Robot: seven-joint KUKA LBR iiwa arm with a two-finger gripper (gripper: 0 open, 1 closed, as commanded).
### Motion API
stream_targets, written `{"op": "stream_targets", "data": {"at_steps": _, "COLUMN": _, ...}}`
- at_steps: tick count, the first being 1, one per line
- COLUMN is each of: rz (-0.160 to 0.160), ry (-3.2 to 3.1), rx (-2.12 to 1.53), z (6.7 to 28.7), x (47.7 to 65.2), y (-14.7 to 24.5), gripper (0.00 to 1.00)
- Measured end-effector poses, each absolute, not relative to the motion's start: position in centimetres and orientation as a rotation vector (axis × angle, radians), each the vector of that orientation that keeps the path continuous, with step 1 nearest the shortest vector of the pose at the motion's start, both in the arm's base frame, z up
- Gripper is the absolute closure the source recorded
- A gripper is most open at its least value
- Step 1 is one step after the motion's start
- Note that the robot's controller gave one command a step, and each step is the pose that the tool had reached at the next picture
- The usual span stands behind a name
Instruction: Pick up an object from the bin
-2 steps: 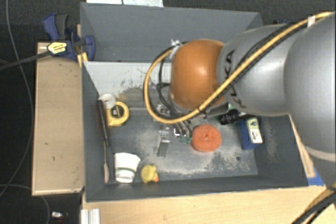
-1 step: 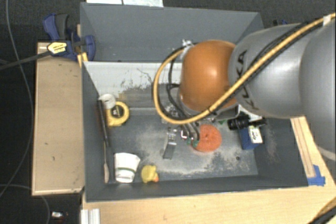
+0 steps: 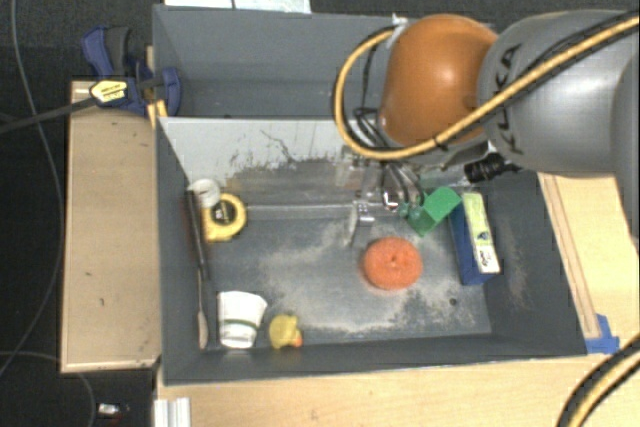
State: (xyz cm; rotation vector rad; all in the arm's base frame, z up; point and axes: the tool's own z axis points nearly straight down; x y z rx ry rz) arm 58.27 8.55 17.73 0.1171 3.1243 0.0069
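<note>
Approach seems the step in hand: the gripper hangs just beside the orange round pad at mid-floor of the bin, a green block near (its jaws' spread I cannot tell, nothing visibly held), so the next move calls for centring and lowering.

We see a round yellow tape measure, and a white plastic cup just beside a small yellow duck.
</note>
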Motion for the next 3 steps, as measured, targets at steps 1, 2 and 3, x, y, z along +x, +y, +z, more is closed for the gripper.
{"op": "stream_targets", "data": {"at_steps": 1, "rz": 0.007, "ry": 3.122, "rx": 0.26, "z": 17.6, "x": 58.8, "y": 7.6, "gripper": 0.0}}
{"op": "stream_targets", "data": {"at_steps": 2, "rz": 0.005, "ry": 3.125, "rx": 0.01, "z": 14.0, "x": 56.8, "y": 3.1, "gripper": 0.0}}
{"op": "stream_targets", "data": {"at_steps": 3, "rz": 0.006, "ry": 3.124, "rx": -0.103, "z": 10.2, "x": 55.5, "y": -1.0, "gripper": 0.0}}
